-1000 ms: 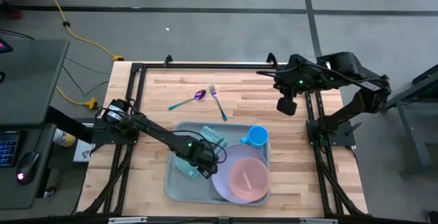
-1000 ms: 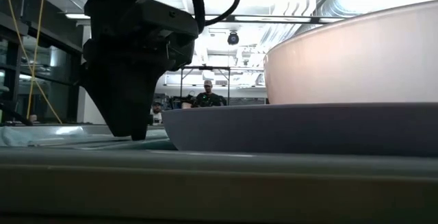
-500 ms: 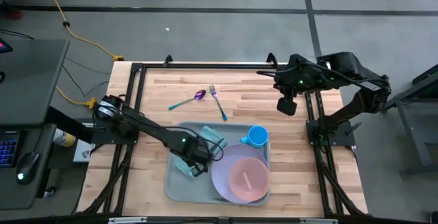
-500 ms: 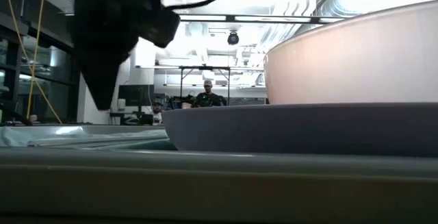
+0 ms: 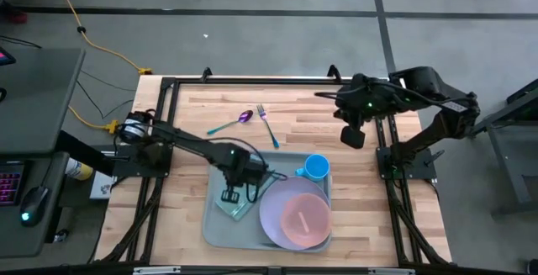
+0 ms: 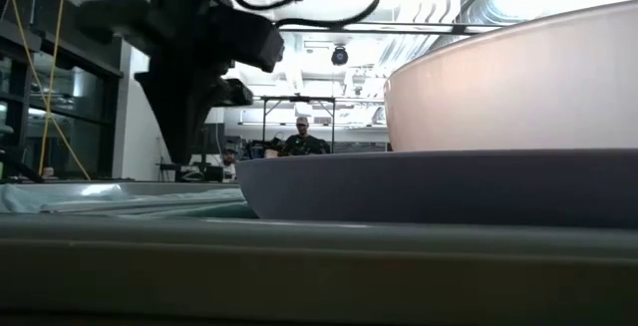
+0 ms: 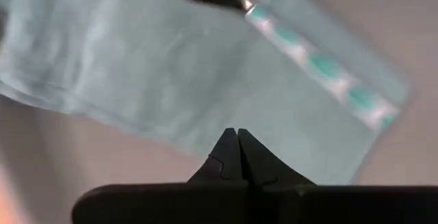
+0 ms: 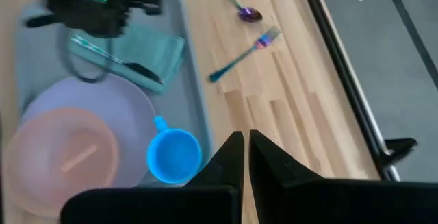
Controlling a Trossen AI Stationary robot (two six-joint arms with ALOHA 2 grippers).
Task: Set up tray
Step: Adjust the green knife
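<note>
The pale grey-green tray lies on the near half of the wooden table. On its left part lies a folded teal napkin, and a shiny knife rests flat across it. My left gripper hangs shut a little above the napkin, pointing down, with nothing between its fingers; the low view shows it clear of the tray's rim. My right gripper is shut and waits high over the table's far right.
A lavender plate carrying a pink bowl fills the tray's right part, with a blue cup at its far right corner. A spoon and a fork lie on bare wood beyond the tray.
My left gripper has risen from the napkin on the tray and drawn a little toward the table's far left, turning as it went. The napkin and knife stay flat on the tray.
</note>
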